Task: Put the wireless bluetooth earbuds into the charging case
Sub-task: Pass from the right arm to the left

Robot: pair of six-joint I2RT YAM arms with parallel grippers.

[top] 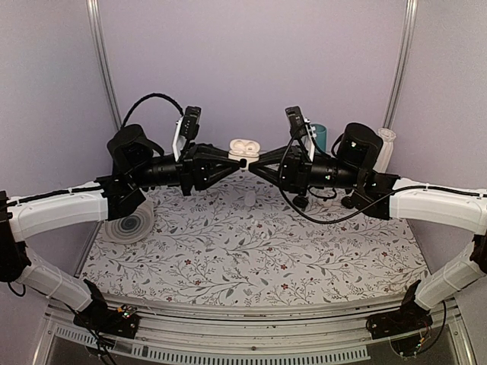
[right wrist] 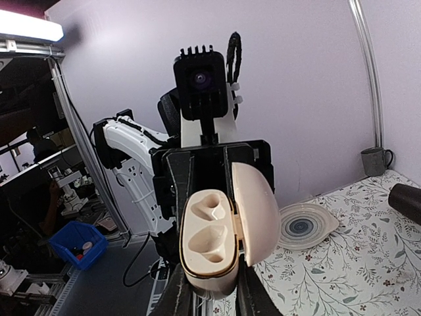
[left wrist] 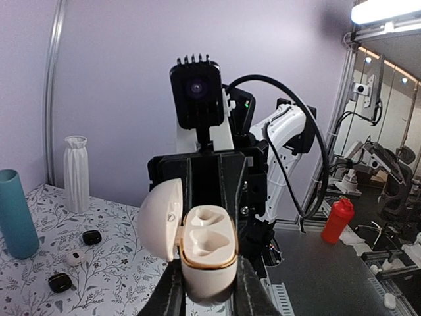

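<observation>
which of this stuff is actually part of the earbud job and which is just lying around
Job in hand:
- charging case, lid open, wells empty
- left gripper and right gripper, both clamped on it above the table
- small black round pieces on the table, possibly the earbuds

Lying about:
- teal cup
- white vase
- swirl plate
- grey mug
- tiny white piece

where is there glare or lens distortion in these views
Left wrist: a light blows out the top right corner and the left pole bows from the lens; the case is sharp. Right wrist: a lamp glares at top left, and the right pole bows. Top external: even light, no glare.
</observation>
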